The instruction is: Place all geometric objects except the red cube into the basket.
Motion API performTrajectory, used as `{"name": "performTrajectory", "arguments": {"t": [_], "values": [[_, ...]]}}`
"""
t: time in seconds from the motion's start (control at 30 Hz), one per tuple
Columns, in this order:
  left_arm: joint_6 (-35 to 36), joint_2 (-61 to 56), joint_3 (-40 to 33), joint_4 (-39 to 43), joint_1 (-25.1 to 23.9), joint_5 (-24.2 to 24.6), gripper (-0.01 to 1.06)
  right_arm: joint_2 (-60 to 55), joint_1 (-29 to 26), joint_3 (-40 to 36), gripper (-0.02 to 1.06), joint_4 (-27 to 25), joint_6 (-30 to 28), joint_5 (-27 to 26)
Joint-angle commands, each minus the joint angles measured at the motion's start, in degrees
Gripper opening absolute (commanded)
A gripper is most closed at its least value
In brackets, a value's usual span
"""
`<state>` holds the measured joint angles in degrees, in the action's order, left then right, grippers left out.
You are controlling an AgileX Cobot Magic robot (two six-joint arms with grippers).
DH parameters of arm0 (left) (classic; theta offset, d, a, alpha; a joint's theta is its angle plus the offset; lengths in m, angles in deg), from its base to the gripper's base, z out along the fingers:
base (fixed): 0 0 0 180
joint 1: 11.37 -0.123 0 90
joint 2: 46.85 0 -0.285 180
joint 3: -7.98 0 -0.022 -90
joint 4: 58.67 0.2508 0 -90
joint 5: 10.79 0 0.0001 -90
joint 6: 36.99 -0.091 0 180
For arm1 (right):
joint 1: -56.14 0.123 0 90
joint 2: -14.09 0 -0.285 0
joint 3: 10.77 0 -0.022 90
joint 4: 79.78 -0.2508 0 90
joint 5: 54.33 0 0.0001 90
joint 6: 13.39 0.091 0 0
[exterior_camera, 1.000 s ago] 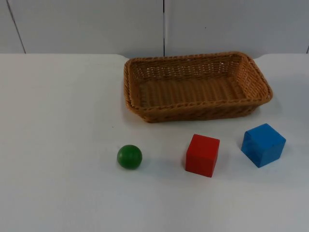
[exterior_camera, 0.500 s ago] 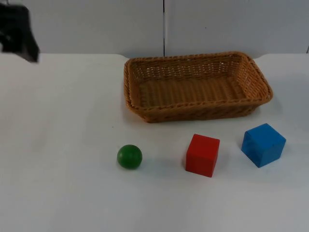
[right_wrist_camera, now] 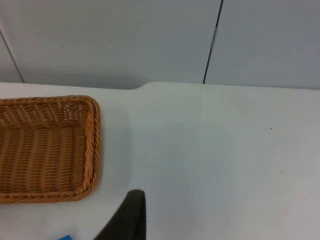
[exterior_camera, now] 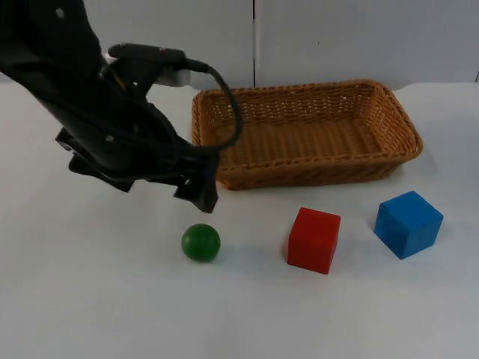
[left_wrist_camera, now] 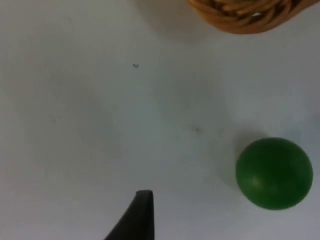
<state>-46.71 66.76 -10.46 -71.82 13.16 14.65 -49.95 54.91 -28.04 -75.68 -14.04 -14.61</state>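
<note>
Green ball (exterior_camera: 200, 242) on table (exterior_camera: 90, 299), in front of basket's near-left corner, apart from it. Left gripper (exterior_camera: 200, 196) just above and behind ball, not touching; finger opening cannot be told. Red cube (exterior_camera: 313, 239) right of ball; blue cube (exterior_camera: 408, 224) further right. Basket (exterior_camera: 305, 133) holds nothing. Right gripper (right_wrist_camera: 131, 220) waits over the table's right side beside basket; opening cannot be told.

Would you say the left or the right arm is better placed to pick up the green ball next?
Left: the left gripper hangs just above the green ball, beside the basket; the right arm waits.
</note>
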Motion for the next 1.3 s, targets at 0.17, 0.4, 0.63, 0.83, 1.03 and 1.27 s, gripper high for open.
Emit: {"name": "performTrajectory", "arguments": {"t": [0.17,0.4,0.63,0.83,1.03,1.27], "values": [[1.61,5.0,0.52,-1.39,2.66,-6.95,1.04,0.68,-0.2,0.29,1.04,-0.2,-0.42,0.56],[4.01,9.69,0.52,-1.39,2.89,-9.09,1.04,0.68,-0.2,0.29,1.04,-0.2,-0.42,0.56],[4.01,11.02,0.52,-2.06,2.89,-11.23,0.93,0.68,-0.2,0.29,1.04,0.09,-0.42,0.56],[4.01,11.15,0.52,-2.43,2.89,-10.85,0.32,0.68,-0.2,0.29,1.04,0.16,-0.42,0.56],[4.01,11.15,0.52,-2.43,2.89,-9.8,0.0,0.68,-0.2,0.29,1.04,0.18,-0.42,0.46],[4.01,7.62,1.81,-1.97,2.89,-9.77,0.0,0.68,-0.2,0.29,1.04,0.69,-0.42,0.36]]}}
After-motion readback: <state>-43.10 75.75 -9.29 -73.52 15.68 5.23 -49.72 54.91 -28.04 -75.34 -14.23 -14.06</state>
